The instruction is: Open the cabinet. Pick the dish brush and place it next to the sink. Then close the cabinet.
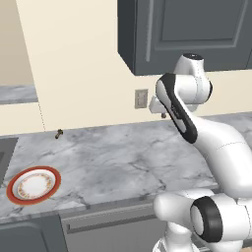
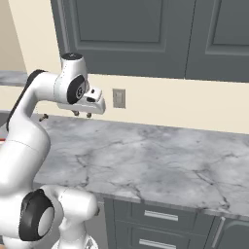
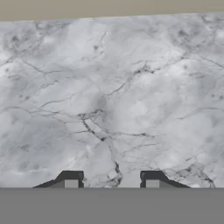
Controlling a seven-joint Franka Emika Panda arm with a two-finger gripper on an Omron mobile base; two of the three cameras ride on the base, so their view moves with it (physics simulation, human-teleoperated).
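My fingertips [image 3: 72, 178] stand well apart, jaws wide and holding nothing, touching nothing, pointed down at bare marble counter [image 3: 113, 100]; my gripper [image 2: 81, 115] hangs above it, below the cabinet [image 1: 189, 32], which sits at 12 o'clock over me with its door flush shut. The dish brush isn't visible, so I judge it's behind that door: light, stiff thin handle, soft bristle head, so pinch mid-handle, not the bristles. Sink [image 1: 5, 152] is a dark sliver at 9 o'clock, just past the plate [image 1: 33, 184].

Sink [image 1: 4, 150] a sliver at frame edge; cabinet [image 1: 192, 29] top cut off.
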